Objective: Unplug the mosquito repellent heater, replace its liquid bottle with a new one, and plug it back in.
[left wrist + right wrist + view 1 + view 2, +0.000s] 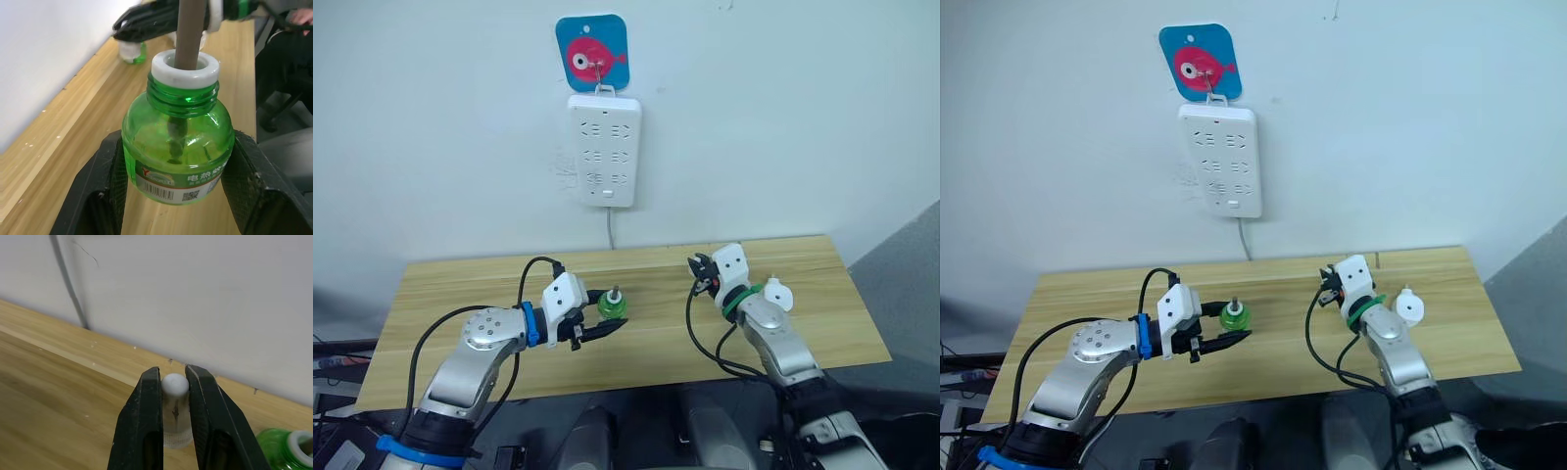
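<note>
One long wooden table (460, 284) carries everything, and on the wall above its back edge hangs the white power strip (604, 149), every socket bare. So the mosquito repellent heater (1410, 307) is unplugged: it sits toward the table's right end, just beside the right forearm. Mid-table, the left gripper (607, 315) is clamped on the green liquid bottle (178, 142), upright, wick exposed. The right gripper (700, 266), nearer the back edge, is pinched shut on a small white-topped cap (174, 384), or so it looks. By my reckoning that cap should go down clear of the heater next, with the bottle kept level and the wick untouched. Mind the strip's cable (610, 230) dangling to the back edge.
</note>
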